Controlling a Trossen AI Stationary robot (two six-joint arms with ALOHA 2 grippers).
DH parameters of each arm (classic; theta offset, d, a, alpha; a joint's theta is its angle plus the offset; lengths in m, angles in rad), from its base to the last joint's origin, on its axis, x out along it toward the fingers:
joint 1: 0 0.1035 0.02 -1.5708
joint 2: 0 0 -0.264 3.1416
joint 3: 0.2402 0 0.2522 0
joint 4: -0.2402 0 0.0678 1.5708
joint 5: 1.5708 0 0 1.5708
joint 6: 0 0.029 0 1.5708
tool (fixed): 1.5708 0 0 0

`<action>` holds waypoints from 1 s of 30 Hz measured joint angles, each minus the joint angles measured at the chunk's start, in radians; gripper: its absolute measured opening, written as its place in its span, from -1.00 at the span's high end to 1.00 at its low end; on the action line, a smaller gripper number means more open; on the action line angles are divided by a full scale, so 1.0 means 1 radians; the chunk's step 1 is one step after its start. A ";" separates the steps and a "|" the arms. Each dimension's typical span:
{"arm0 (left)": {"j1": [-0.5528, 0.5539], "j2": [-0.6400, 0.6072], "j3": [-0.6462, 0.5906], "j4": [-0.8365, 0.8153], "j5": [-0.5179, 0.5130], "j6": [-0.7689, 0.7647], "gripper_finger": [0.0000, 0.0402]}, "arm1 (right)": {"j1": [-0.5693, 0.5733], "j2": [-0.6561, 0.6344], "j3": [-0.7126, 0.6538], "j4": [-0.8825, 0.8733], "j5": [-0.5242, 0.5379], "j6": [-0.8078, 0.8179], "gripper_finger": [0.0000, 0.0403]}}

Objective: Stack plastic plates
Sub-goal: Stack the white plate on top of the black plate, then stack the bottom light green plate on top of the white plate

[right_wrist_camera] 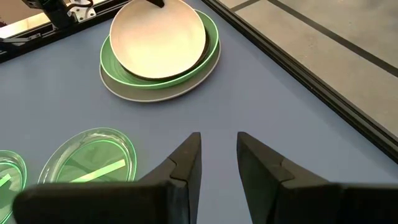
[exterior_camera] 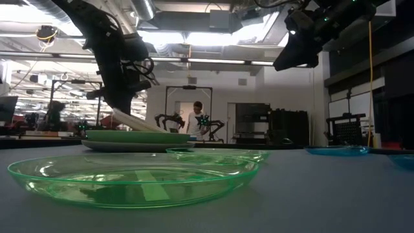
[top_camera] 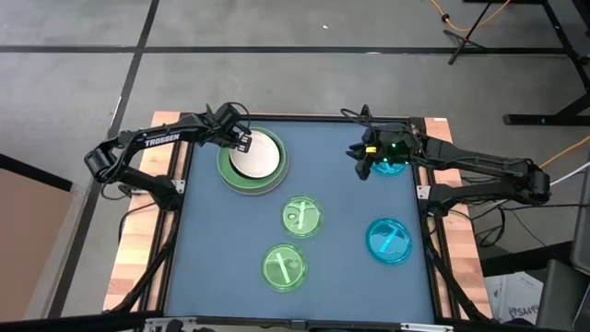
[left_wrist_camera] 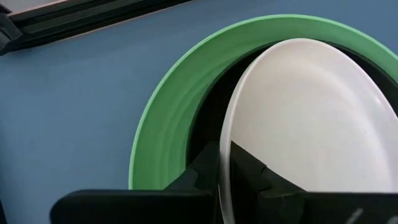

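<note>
Pictured mid-placement: left end effector [top_camera: 241, 142] clamped on the rim of the medium round white plastic plate [top_camera: 254, 153], held tilted over the medium black plastic plate [right_wrist_camera: 200, 57], itself nested in the large light green plastic plate [top_camera: 230, 175] atop the large grey plastic plate [right_wrist_camera: 158, 96] at the far left of the blue counter [top_camera: 341, 212]. Seen from counter height, gripped edge raised, opposite edge down near the stack. Judged the step in hand: seating the white plate on the black one. Best done by lowering the held rim slowly until level, keeping the plate centred inside the green ring, then parting the fingers [left_wrist_camera: 205, 171] only once flat, and lifting straight up to avoid dragging the stack sideways. Risk judged: early release, leaving the plate skewed or sliding off centre. Right end effector [top_camera: 369, 159] hovered high at the far right, fingers [right_wrist_camera: 186, 162] apart and holding nothing, just above one small translucent cyan plastic plate [top_camera: 392, 166]. Still loose on the counter: second small translucent cyan plastic plate [top_camera: 390, 240] near the right edge, and two small translucent green plastic plates [top_camera: 302, 216] [top_camera: 285, 266] near the middle, well apart from the stack.
</note>
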 joint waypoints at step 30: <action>0.000 -0.002 0.000 0.000 0.000 0.000 0.38 | -0.001 0.000 0.000 -0.006 0.000 0.000 0.54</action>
